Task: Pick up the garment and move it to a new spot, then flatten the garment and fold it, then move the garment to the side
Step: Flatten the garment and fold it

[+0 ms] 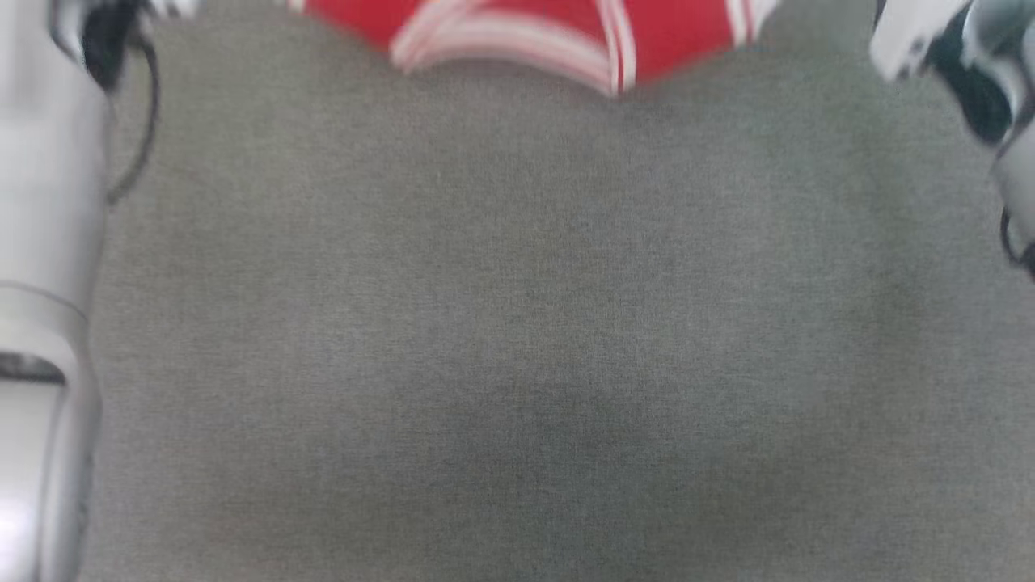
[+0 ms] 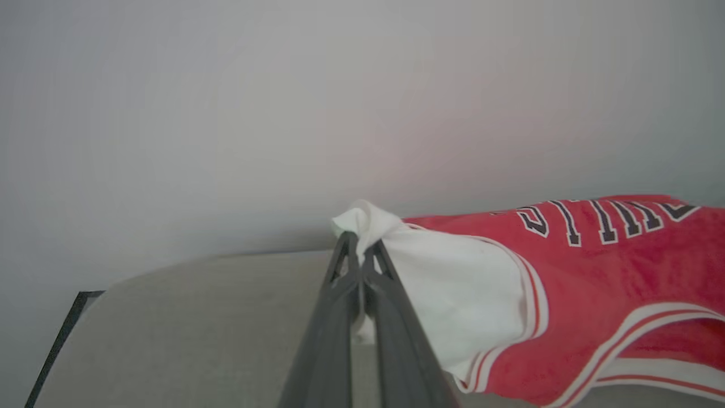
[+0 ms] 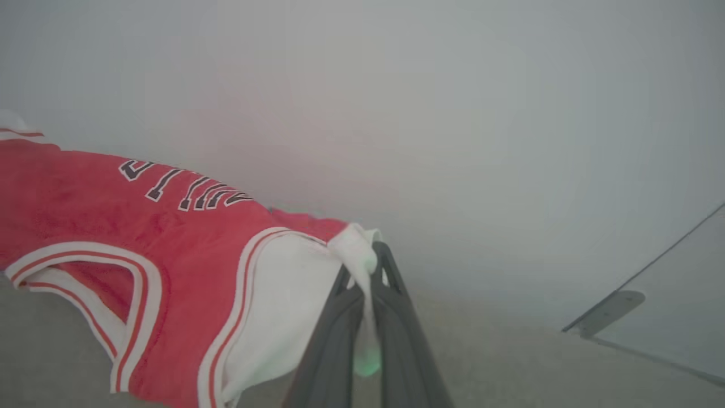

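At the left edge of the grey woven-cloth tabletop [image 1: 517,323] you have the pale, smooth-shelled left forearm [image 1: 40,242] reaching toward its far side. The left end effector [image 2: 358,241] has its two long dark fingers pressed together on the bunched tip of one soft white sleeve [image 2: 453,283], raised above the tabletop. From there the garment [image 2: 595,266], a red jersey shirt of fuzzy-looking knit with white-striped trim [image 2: 657,313] and black white-edged lettering [image 2: 606,226], stretches across the far part of the tabletop and sags in the middle. Whether its lowest fold touches the tabletop, I cannot tell. Over the tabletop's right side, the right end effector [image 3: 365,263] likewise pinches the twisted end of the other white sleeve [image 3: 277,294].

By my reading, you have the pickup done and are carrying it to a new spot. Setting it down, flattening, folding and moving it aside all remain. The cloth is limp and drapes freely, so expect creases once it lands. The tabletop's matte weave looks likelier to grip it than let it slide.
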